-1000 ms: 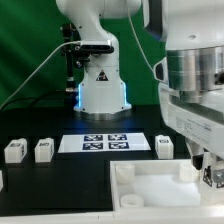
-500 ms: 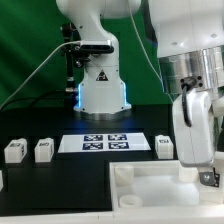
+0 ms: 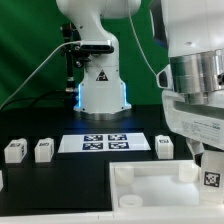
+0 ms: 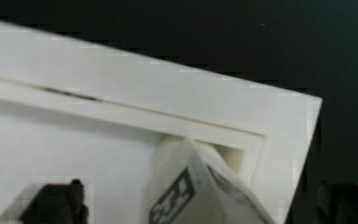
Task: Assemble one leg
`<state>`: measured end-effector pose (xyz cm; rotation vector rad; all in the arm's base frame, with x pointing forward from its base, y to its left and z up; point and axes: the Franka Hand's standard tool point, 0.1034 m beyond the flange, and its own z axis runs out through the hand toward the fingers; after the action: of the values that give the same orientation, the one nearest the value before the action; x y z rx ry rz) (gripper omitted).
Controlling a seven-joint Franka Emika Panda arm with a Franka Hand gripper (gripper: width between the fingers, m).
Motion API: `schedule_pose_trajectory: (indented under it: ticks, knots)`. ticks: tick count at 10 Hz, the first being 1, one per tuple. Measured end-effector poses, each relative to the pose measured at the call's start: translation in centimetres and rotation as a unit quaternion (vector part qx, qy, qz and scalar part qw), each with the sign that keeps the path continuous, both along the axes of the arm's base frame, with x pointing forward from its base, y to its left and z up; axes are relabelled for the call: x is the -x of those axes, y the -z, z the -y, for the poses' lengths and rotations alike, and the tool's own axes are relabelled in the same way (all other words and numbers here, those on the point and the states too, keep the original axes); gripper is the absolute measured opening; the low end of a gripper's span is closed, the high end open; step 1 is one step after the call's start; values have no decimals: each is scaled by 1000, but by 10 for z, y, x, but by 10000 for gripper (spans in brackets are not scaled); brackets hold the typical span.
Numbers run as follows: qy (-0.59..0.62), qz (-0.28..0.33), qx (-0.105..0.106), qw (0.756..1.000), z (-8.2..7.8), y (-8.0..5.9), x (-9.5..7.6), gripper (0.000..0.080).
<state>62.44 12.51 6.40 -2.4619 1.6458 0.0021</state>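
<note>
My gripper (image 3: pixel 211 181) is open around a white leg (image 3: pixel 212 180) with a black-and-white tag at the near right corner of the large white tray-like piece (image 3: pixel 150 186). In the wrist view the leg (image 4: pixel 194 190) is between the dark fingers (image 4: pixel 55 202), right at the tray piece's corner (image 4: pixel 247 120). I cannot tell whether the leg touches the tray piece. Three more legs stand on the table: two at the exterior view's left (image 3: pixel 14 150) (image 3: pixel 43 150) and one (image 3: pixel 165 146) beside my arm.
The marker board (image 3: pixel 105 143) lies in the middle of the table in front of the robot base (image 3: pixel 100 92). A green backdrop stands behind. A small white part (image 3: pixel 1 180) shows at the exterior view's left edge.
My wrist has turned and shifted a little above the tray piece's right corner. The leg is no longer in my grip. The other legs have not moved.
</note>
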Motion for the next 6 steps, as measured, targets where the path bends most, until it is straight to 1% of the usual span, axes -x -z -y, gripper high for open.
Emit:
schedule_pose_trajectory:
  ticks: [2, 3, 4, 5, 6]
  knots:
    - [-116, 17, 12, 993, 1, 0, 0, 649]
    - [-252, 22, 37, 967, 3, -3, -2, 649]
    - [-253, 27, 38, 966, 4, -3, -3, 649]
    - [-260, 27, 39, 965, 4, -2, -3, 626]
    - [-239, 24, 37, 970, 4, -2, -3, 626]
